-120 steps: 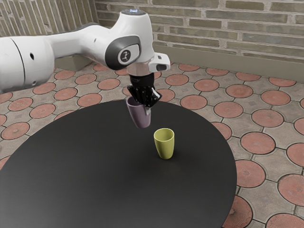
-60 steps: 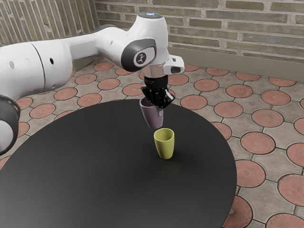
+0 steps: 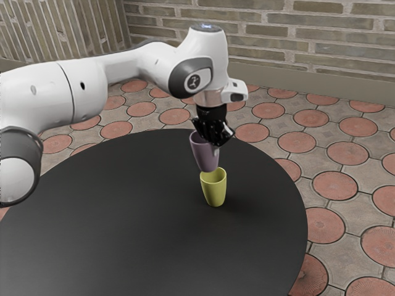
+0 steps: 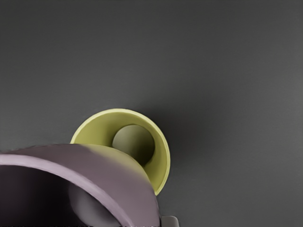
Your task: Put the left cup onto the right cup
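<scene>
My gripper (image 3: 212, 137) is shut on the rim of a purple cup (image 3: 205, 154), which hangs slightly tilted in the air. The cup's base is just above the mouth of a yellow-green cup (image 3: 213, 186) that stands upright on the black round table (image 3: 123, 234). In the wrist view the purple cup (image 4: 80, 179) is close under my hand and covers part of the yellow-green cup (image 4: 142, 137), whose open mouth faces up beside it.
The table's edge curves past the exterior view's right of the cups, with a tiled floor (image 3: 345, 154) beyond and a brick wall (image 3: 296, 31) behind. My white arm (image 3: 92, 80) reaches in from the exterior view's left.
My gripper has carried the purple cup toward the exterior view's right and slightly down, from beside the yellow-green cup to just over its mouth.
</scene>
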Robot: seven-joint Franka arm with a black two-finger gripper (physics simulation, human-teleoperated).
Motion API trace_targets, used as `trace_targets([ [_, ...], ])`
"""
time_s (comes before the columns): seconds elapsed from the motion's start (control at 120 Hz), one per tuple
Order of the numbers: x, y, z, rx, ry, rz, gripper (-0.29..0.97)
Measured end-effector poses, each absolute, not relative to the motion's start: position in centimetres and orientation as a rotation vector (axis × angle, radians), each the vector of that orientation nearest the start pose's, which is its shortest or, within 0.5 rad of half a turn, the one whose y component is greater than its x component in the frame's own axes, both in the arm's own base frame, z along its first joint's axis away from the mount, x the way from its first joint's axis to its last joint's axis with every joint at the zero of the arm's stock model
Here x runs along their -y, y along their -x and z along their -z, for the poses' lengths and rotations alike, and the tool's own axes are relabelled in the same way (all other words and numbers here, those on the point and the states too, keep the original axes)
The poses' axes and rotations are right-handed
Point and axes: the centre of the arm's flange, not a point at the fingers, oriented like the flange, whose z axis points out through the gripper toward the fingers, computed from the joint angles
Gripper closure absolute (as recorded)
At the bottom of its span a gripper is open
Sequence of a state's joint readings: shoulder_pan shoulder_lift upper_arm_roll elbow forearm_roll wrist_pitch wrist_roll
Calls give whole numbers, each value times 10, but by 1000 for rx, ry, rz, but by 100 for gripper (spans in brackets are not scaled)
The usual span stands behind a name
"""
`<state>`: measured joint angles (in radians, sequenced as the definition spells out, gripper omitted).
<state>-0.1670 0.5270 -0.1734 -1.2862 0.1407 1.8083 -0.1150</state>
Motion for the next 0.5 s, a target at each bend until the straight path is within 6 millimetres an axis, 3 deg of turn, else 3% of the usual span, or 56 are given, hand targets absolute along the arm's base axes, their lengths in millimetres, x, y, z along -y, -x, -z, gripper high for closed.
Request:
trace_targets([
  [0.5, 201, -686, -430, -363, 3067, -12, 78],
])
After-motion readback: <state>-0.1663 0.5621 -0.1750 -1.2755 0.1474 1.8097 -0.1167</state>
